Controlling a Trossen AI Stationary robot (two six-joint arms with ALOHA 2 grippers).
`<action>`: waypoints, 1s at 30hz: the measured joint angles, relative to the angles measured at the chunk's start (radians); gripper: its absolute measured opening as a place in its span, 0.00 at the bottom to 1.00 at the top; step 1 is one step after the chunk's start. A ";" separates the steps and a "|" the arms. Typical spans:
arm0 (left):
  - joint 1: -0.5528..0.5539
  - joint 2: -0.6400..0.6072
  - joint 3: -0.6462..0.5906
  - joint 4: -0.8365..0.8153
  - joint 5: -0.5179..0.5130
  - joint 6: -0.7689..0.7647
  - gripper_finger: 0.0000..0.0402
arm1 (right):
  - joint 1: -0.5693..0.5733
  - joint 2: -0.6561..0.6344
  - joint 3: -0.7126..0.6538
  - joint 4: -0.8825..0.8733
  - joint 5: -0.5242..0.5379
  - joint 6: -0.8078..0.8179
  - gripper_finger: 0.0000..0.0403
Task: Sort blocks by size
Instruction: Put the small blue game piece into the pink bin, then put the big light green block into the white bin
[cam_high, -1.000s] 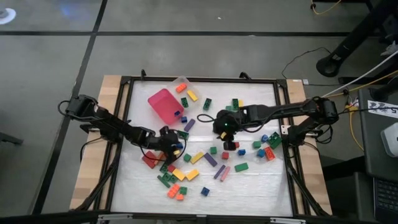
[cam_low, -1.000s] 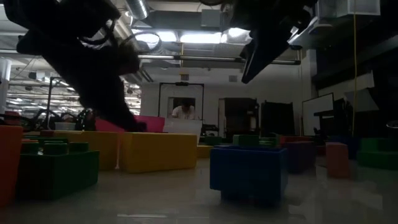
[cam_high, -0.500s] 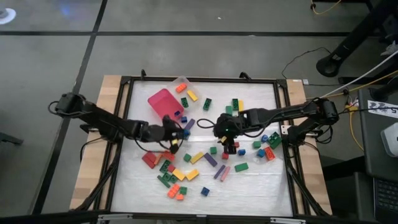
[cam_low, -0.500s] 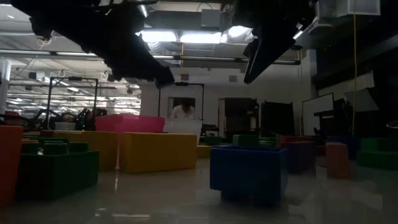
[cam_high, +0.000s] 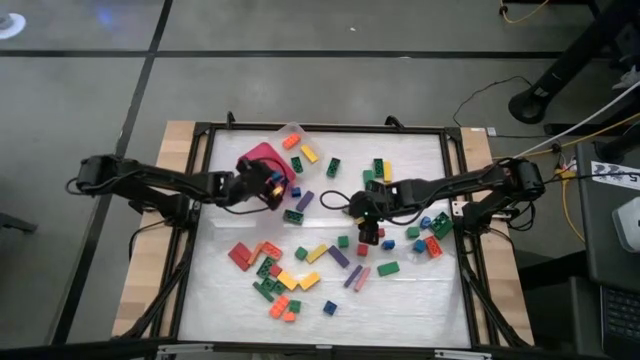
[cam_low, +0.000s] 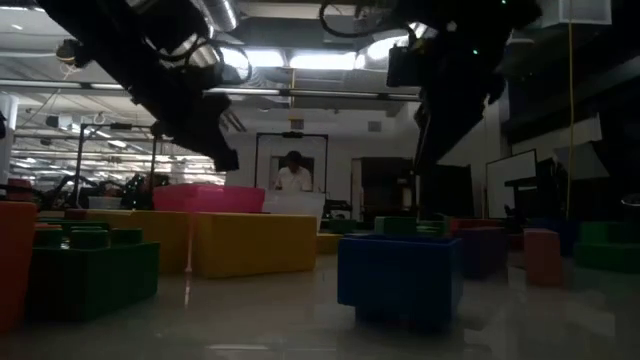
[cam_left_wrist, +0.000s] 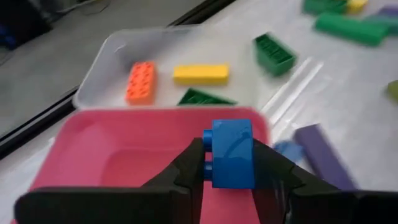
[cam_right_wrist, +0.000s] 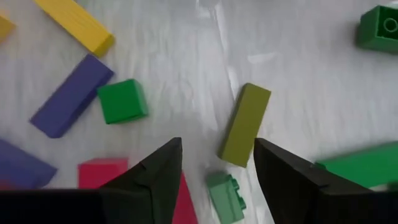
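Pink tray: small blue block inside.
Clear tray: orange block, yellow bar.
Left gripper: pinching small blue block over pink tray.
Right gripper: fingers spread, holding nothing.

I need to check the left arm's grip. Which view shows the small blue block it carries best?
The left wrist view: the blue block sits pinched in the left gripper over the pink tray. The high view shows the block only small in the gripper at the tray; the low view shows just a dark arm.
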 joint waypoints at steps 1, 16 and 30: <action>0.012 0.000 0.000 -0.009 0.000 -0.001 0.22 | 0.000 0.000 -0.006 0.005 0.007 0.000 0.50; 0.085 0.000 0.000 -0.031 0.071 -0.082 0.46 | -0.091 0.000 -0.153 0.226 0.030 0.000 0.50; 0.084 0.000 0.000 -0.027 0.073 -0.081 0.46 | -0.138 0.134 -0.181 0.352 -0.075 0.022 0.50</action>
